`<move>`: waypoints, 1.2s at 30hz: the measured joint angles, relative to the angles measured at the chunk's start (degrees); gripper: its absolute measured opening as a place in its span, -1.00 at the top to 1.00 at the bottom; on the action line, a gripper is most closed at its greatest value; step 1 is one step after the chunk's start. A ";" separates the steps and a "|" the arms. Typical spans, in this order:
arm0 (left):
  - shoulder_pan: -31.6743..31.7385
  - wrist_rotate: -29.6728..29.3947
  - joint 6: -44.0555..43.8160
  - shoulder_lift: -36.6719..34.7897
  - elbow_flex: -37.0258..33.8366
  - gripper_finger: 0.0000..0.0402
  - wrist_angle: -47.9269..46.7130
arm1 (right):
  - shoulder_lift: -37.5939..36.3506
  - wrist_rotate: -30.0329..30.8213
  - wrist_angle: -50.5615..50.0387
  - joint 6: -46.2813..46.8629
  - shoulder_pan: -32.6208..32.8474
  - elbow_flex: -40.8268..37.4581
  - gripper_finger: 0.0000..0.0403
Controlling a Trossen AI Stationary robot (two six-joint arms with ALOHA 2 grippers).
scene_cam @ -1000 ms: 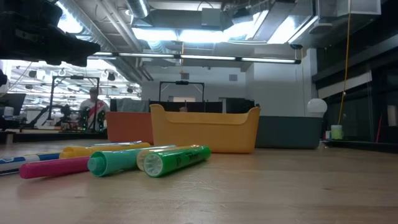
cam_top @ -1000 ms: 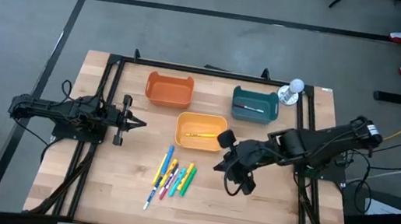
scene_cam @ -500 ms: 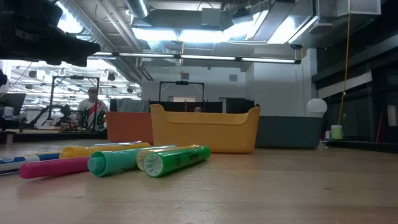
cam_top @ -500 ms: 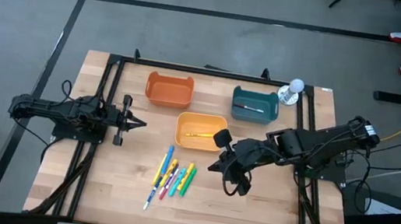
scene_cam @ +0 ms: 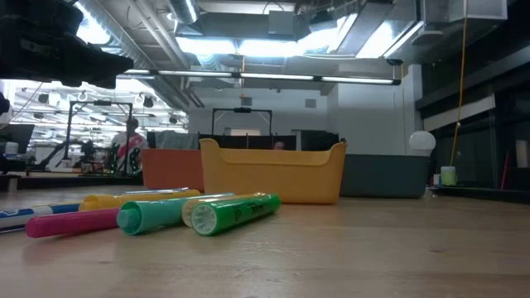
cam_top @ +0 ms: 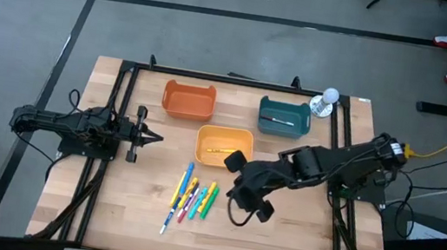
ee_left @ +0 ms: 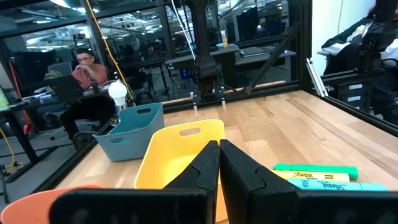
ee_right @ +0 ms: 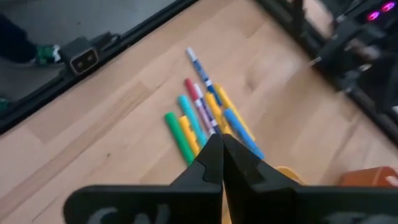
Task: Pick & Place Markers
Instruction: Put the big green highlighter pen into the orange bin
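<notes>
Fingers of the right gripper (cam_top: 234, 194) pressed together, nothing between them; same for the left gripper (cam_top: 157, 139), tips closed to a point, empty. Right arm has slid further left across the table (cam_top: 305, 233) since a second ago: gripper was right of the yellow bin's (cam_top: 223, 145) lower right corner, now sits below that corner, just right of the marker cluster. Its wrist view looks down on the cluster past its closed fingers (ee_right: 217, 155). Left arm unchanged, parked at the table's left edge, pointing right toward the bins.

Markers (cam_top: 192, 198) lie loose on the wood below the yellow bin, fanned side by side: blue, yellow, pink, teal, green; none moved versus earlier frames. Low view shows them in the foreground (scene_cam: 178, 213), green and teal caps nearest the camera, yellow bin (scene_cam: 272, 171) behind. One yellow marker (cam_top: 222, 150) already inside the yellow bin. One marker (cam_top: 277, 120) lies in the teal bin (cam_top: 283, 116). Orange bin (cam_top: 189, 100) shows nothing inside. White ball-shaped object (cam_top: 328, 98) near the table's back right corner. Person seated in the room beyond (ee_left: 84, 67).
</notes>
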 joint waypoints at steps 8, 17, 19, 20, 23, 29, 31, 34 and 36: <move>0.00 0.01 -0.01 -0.01 0.01 0.95 0.00 | 4.10 -2.90 -1.83 -0.02 -0.07 0.67 1.00; 0.02 0.00 0.00 -0.01 0.00 0.94 0.00 | 8.65 -2.85 -1.56 0.11 -0.28 0.67 1.00; 0.00 0.01 0.00 -0.01 0.01 0.94 0.01 | 9.62 -2.87 -1.37 0.11 -0.28 0.67 1.00; 0.01 0.00 0.00 0.00 -0.02 0.94 0.00 | 10.13 -2.86 -1.39 0.11 -0.28 0.67 1.00; 0.00 0.01 0.00 -0.01 0.01 0.95 0.00 | 11.47 -2.86 -1.04 0.05 -0.33 0.67 1.00; 0.00 0.01 0.00 -0.01 -0.01 0.95 0.00 | 13.07 -2.85 -0.13 -0.01 -0.40 0.67 1.00; 0.01 0.00 0.00 -0.01 -0.02 0.94 0.00 | 13.61 -2.88 0.42 -0.22 -0.63 0.67 1.00; 0.00 0.00 0.00 0.01 0.00 0.94 0.00 | 14.11 -2.89 0.52 -0.26 -1.08 0.66 0.95; 0.01 0.00 0.00 0.00 0.00 0.95 0.00 | 14.44 -2.89 0.85 -0.30 -1.46 0.61 0.89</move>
